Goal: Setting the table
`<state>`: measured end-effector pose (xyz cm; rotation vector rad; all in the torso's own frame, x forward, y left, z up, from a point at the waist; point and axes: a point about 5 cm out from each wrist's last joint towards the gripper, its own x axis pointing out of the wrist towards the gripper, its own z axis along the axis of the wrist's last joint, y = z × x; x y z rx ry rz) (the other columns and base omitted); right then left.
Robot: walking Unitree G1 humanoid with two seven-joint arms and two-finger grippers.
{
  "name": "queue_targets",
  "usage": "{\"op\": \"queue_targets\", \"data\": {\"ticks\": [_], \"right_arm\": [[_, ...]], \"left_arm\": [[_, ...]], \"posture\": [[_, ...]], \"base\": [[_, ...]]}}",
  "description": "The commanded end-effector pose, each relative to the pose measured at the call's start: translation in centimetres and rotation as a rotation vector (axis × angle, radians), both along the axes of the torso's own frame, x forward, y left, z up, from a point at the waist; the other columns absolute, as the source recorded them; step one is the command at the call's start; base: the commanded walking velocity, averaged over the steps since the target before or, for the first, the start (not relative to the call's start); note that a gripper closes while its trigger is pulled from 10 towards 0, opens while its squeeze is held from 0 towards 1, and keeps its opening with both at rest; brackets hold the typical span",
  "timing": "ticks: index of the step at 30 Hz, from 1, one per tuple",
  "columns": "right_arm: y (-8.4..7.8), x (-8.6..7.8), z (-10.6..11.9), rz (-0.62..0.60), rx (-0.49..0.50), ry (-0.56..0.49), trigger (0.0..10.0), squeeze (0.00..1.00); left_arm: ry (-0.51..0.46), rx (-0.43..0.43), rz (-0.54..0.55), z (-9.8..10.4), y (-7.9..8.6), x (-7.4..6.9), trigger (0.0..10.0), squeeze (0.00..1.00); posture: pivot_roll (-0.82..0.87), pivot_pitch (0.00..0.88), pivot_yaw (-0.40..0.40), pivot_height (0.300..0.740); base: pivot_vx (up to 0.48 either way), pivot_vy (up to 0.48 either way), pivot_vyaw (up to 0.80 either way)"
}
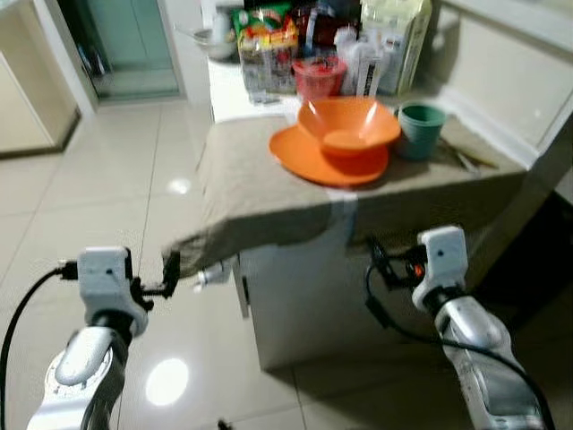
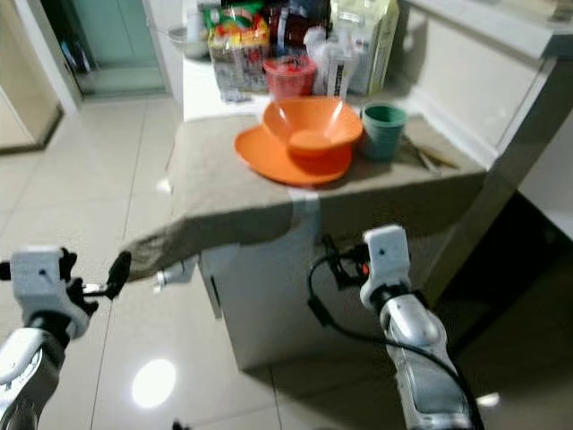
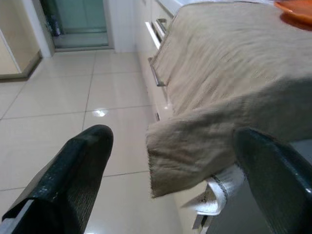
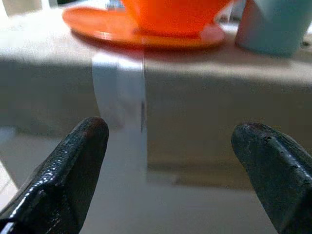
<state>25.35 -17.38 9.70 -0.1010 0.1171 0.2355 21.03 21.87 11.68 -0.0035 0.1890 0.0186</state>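
Note:
A beige tablecloth (image 1: 260,188) covers a white cabinet, and its near-left corner (image 3: 185,146) hangs off the edge. On the cloth an orange bowl (image 1: 347,124) sits on an orange plate (image 1: 304,159), with a teal cup (image 1: 421,127) just to their right. My left gripper (image 3: 173,141) is open at the hanging corner, one black finger on each side of it. My right gripper (image 4: 170,129) is open too, low in front of the cloth's front drop, facing a white strip (image 4: 119,83) below the plate.
Packets, bottles and a red tub (image 1: 318,76) crowd the counter behind the plate. Thin sticks (image 1: 470,161) lie on the cloth right of the cup. Glossy tiled floor (image 1: 107,179) stretches left toward a doorway. A pale wall ledge (image 1: 519,81) runs along the right.

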Motion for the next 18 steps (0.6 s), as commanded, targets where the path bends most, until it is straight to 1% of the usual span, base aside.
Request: {"op": "queue_targets", "data": {"ticks": [1,4,5,7,14,18], "right_arm": [[0.0,-0.5,0.2,0.005,-0.014,-0.001,10.0,0.0],[0.1,-0.5,0.1,0.006,-0.012,0.001,10.0,0.0],[0.4,-0.3,0.4,0.017,-0.01,-0.011,10.0,0.0],[0.6,0.0,0.6,0.023,-0.005,-0.02,10.0,0.0],[0.5,0.6,1.0,0.022,-0.023,-0.035,10.0,0.0],[0.7,1.0,1.2,0.027,-0.034,-0.043,10.0,0.0]], "left_arm": [[-0.032,0.014,-0.033,0.6,-0.2,-0.2,10.0,0.0],[-0.031,0.013,-0.033,0.4,-0.3,-0.1,10.0,0.0],[-0.048,0.019,-0.046,0.5,-0.7,0.2,10.0,0.0],[-0.06,0.025,-0.057,0.7,-1.1,0.5,10.0,0.0],[-0.079,0.028,-0.056,0.9,-1.1,1.2,10.0,0.0],[-0.106,0.023,-0.054,1.3,-1.3,1.6,10.0,0.0]], "posture": [[-0.1,0.0,0.051,0.74],[-0.11,0.0,0.052,0.74],[-0.11,0.0,0.05,0.74],[-0.11,0.0,0.048,0.74],[-0.11,0.0,0.044,0.74],[-0.1,0.0,0.046,0.74]], "base": [[0.0,0.0,0.0],[0.0,0.0,0.0],[0.0,0.0,-0.79],[0.0,0.0,-0.78],[0.0,0.0,-0.78],[0.0,0.0,0.0]]}}
